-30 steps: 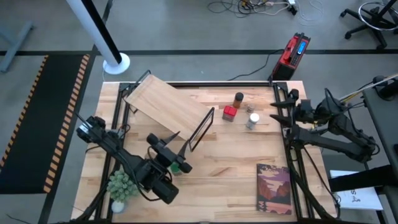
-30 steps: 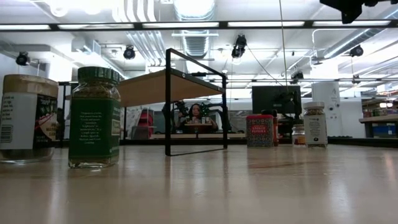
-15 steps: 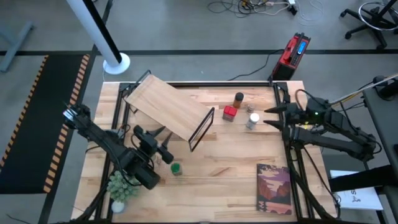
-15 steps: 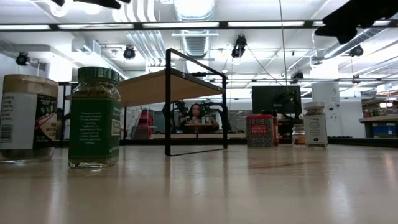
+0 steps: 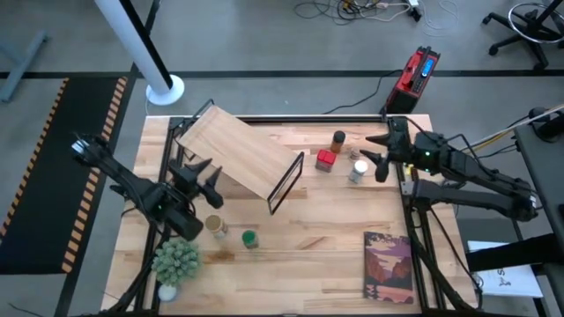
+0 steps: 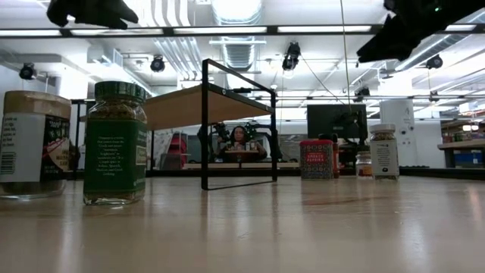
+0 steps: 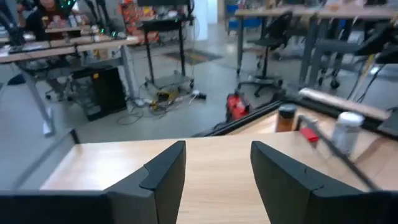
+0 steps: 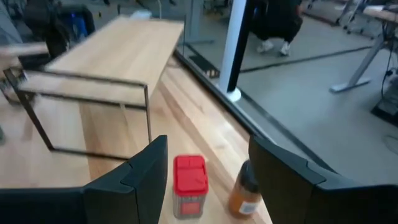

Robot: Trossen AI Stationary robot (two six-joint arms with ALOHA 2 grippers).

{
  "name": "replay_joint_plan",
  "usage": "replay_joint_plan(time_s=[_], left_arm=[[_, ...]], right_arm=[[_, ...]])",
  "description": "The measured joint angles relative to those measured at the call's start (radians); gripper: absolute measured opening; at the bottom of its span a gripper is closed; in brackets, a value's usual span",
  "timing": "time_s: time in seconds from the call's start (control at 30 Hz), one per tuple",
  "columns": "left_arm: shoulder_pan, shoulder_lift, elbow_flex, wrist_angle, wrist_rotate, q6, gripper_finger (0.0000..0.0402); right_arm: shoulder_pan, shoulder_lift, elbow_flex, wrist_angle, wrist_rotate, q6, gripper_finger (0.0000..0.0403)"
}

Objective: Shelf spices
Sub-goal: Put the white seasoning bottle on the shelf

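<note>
Two grippers, fingers parted, empty | left gripper centre-left beside shelf | right gripper upper right near red tin | green-lidded jar lower centre on counter

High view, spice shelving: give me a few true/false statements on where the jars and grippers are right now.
1. The red boxy tin stands on top of the slanted pale wooden shelf. False: it stands on the tabletop beside the shelf's black frame end.
2. The green-lidded jar stands on the table, held by no gripper. True.
3. The right gripper is shut on the white-lidded jar. False: its fingers are open and empty, close by that jar.
4. The left gripper is open at the shelf's near edge. True.
5. The tan-topped jar stands beside the green-lidded jar. True.
</note>
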Motion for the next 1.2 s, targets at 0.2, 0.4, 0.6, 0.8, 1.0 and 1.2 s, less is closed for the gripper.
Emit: replay_joint_plan(time_s=[0.2, 0.4, 0.6, 0.8, 1.0, 1.2], left_arm=[[0.1, -0.086, 0.072, 0.068, 0.039, 0.279, 0.0166], [0.15, -0.141, 0.059, 0.128, 0.012, 0.414, 0.0155], [0.158, -0.193, -0.01, 0.123, 0.013, 0.424, 0.0143], [0.158, -0.28, -0.114, 0.148, 0.013, 0.383, 0.0127], [0.158, -0.364, -0.215, 0.334, 0.09, 0.426, 0.0116], [0.158, -0.382, -0.266, 0.801, 0.303, 0.823, 0.0125]], right_arm=[[-0.013, 0.107, 0.004, 0.076, 0.001, -0.08, 0.0201], [-0.103, 0.227, 0.082, 0.13, 0.002, -0.086, 0.0201], [-0.144, 0.325, 0.104, 0.136, -0.052, -0.067, 0.0201], [-0.144, 0.35, 0.104, 0.136, -0.054, -0.04, 0.0201], [-0.144, 0.324, 0.104, 0.136, -0.055, 0.003, 0.0201], [-0.144, 0.296, 0.104, 0.136, -0.055, -0.012, 0.0201]])
